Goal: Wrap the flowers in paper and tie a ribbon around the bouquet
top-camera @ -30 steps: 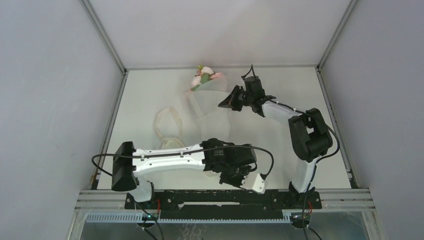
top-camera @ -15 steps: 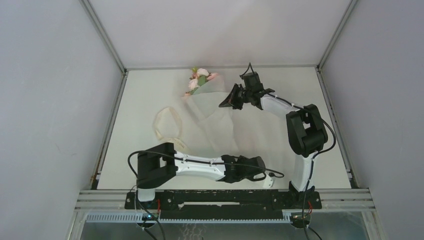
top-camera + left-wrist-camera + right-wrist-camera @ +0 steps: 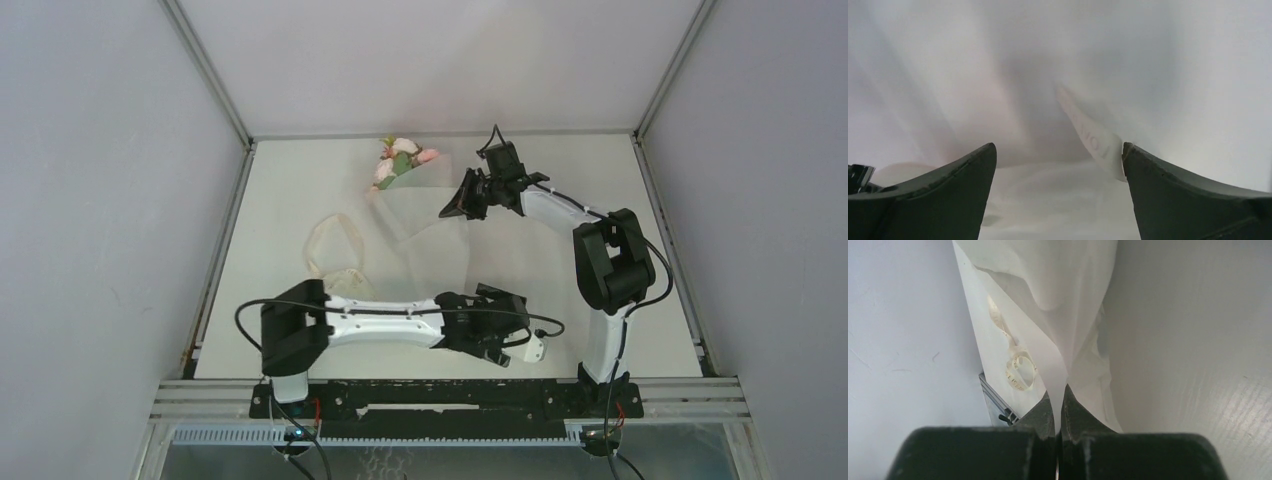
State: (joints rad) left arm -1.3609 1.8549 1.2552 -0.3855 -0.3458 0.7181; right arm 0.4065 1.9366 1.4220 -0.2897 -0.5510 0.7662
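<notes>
Half done at best: pale pink long-stemmed flowers (image 3: pixel 402 160) lie far centre on the white tabletop (image 3: pixel 620 200), loosely wrapped in the creased off-white paper sheet (image 3: pixel 430 240). Right gripper (image 3: pixel 1059 390) pinches a paper edge. Left gripper (image 3: pixel 1058 150) is spread and empty near the front, slack paper draped ahead of it (narrow cream lettered ribbon (image 3: pixel 1093 140) not yet tied, one end beside its finger).

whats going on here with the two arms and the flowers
The robot is partway through wrapping the flowers. The right end effector is shut on an edge of the paper, near the flowers at the far side. The left end effector is open, low over the paper's near end. The ribbon lies loose beside the paper, not yet tied.
</notes>
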